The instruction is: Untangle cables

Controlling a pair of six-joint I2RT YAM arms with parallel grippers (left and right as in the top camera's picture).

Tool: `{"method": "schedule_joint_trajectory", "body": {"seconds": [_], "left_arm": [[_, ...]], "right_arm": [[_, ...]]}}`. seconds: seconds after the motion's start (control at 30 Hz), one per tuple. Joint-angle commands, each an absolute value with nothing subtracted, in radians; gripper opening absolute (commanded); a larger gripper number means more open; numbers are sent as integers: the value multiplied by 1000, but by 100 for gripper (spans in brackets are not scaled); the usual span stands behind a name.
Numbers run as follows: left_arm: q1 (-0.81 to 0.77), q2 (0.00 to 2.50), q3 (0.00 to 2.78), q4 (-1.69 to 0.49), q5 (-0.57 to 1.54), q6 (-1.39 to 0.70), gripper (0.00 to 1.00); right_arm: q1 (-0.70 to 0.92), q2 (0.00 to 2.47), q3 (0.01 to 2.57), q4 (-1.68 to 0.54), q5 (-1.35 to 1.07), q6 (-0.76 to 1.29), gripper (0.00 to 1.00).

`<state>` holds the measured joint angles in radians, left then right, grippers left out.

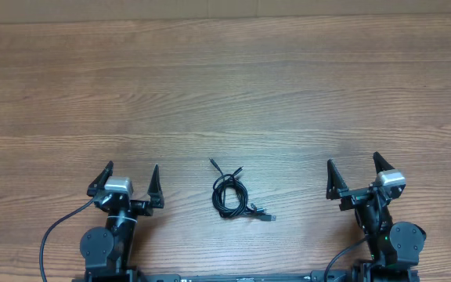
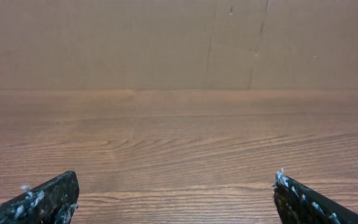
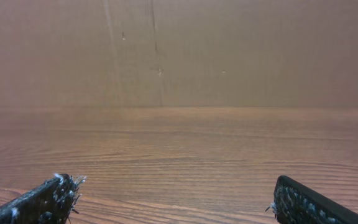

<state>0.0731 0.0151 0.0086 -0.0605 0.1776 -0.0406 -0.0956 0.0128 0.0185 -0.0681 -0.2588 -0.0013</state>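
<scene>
The cables lie as one small coiled black bundle on the wooden table near the front middle, with a loose end toward the upper left and a plug end toward the lower right. My left gripper is open and empty, left of the bundle. My right gripper is open and empty, right of the bundle. In the left wrist view the open fingertips frame only bare wood. In the right wrist view the open fingertips also frame only bare wood. The cables are out of both wrist views.
The wooden table stretches far beyond the grippers. A brown cardboard wall stands at the table's far edge, also in the right wrist view. Thick black wires run from the arm bases at the front edge.
</scene>
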Motion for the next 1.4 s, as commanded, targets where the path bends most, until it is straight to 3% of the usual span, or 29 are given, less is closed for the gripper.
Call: {"method": "schedule_joint_trajectory", "body": {"seconds": [0.0, 1.37], "left_arm": [[80, 5, 5, -63, 165, -22, 100], [80, 5, 5, -63, 165, -22, 100]], "right_arm": [[-94, 2, 8, -62, -264, -9, 100], [-94, 2, 8, -62, -264, -9, 100]]}}
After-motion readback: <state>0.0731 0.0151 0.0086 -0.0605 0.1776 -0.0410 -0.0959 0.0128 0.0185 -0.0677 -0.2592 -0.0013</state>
